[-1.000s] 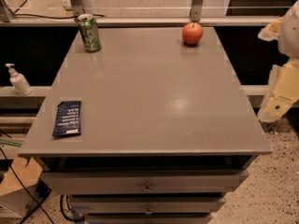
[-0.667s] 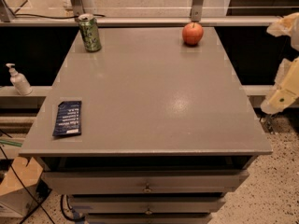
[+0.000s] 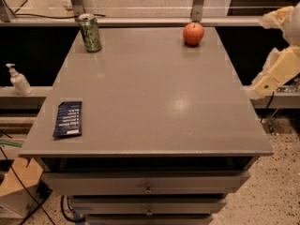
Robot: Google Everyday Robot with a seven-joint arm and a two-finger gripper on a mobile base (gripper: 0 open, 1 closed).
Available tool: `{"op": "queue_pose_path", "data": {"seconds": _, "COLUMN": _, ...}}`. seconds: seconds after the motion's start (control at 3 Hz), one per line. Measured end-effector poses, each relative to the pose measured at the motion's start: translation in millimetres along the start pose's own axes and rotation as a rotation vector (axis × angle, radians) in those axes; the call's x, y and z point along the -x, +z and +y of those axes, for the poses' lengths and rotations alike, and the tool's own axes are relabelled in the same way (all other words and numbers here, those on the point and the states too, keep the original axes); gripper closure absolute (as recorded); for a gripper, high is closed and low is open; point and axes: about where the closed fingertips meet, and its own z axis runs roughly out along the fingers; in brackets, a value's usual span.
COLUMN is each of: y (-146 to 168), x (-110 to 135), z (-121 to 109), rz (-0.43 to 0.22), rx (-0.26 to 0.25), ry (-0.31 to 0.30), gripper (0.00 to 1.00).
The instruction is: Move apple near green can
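The red-orange apple [image 3: 193, 33] stands at the far right of the grey table top [image 3: 150, 102], close to the back edge. The green can [image 3: 90, 33] stands upright at the far left corner, well apart from the apple. My gripper [image 3: 271, 75] is the pale cream part at the right edge of the view. It hangs beside the table's right side, off the surface, to the right of the apple and nearer than it. It holds nothing that I can see.
A flat dark-blue packet [image 3: 68, 119] lies near the table's front left edge. A white pump bottle [image 3: 18, 80] stands on a lower shelf to the left. Drawers [image 3: 147, 184] sit under the table. Metal posts [image 3: 198, 3] rise behind the back edge.
The pale arm at the right edge has shifted slightly upward and a little toward the table. The apple, can and packet have not moved.
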Motion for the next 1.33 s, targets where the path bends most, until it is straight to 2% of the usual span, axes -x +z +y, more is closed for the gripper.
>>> {"op": "queue_pose_path", "data": {"seconds": 0.33, "y": 0, "x": 0, "z": 0, "rz": 0.002, "rx": 0.0, "ry": -0.001, "gripper": 0.0}}
{"op": "queue_pose_path", "data": {"seconds": 0.67, "y": 20, "x": 14, "z": -14, "rz": -0.088, "rx": -0.012, "ry": 0.034, "gripper": 0.0}}
{"op": "queue_pose_path", "data": {"seconds": 1.0, "y": 55, "x": 42, "z": -45, "rz": -0.256, "rx": -0.036, "ry": 0.064, "gripper": 0.0}}
{"op": "queue_pose_path", "data": {"seconds": 1.33, "y": 83, "x": 59, "z": -77, "rz": -0.36, "rx": -0.055, "ry": 0.093, "gripper": 0.0}}
